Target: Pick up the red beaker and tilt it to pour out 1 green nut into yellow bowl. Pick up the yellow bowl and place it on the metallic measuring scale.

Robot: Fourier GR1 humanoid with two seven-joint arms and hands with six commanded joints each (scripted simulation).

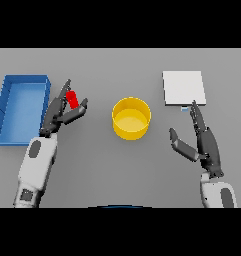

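The small red beaker (71, 99) stands on the grey table left of centre, between the fingers and thumb of my left hand (57, 113), which is open around it with fingers straight. The yellow bowl (131, 118) sits at the table's middle, upright, and no nut shows in it. Behind and to the right lies the metallic measuring scale (184, 88), a flat pale square. My right hand (204, 141) rests open just in front of the scale, its fingertips near the scale's front edge.
A blue open bin (8, 107) stands at the far left, close beside my left arm. Bare grey table lies between the bowl and the scale.
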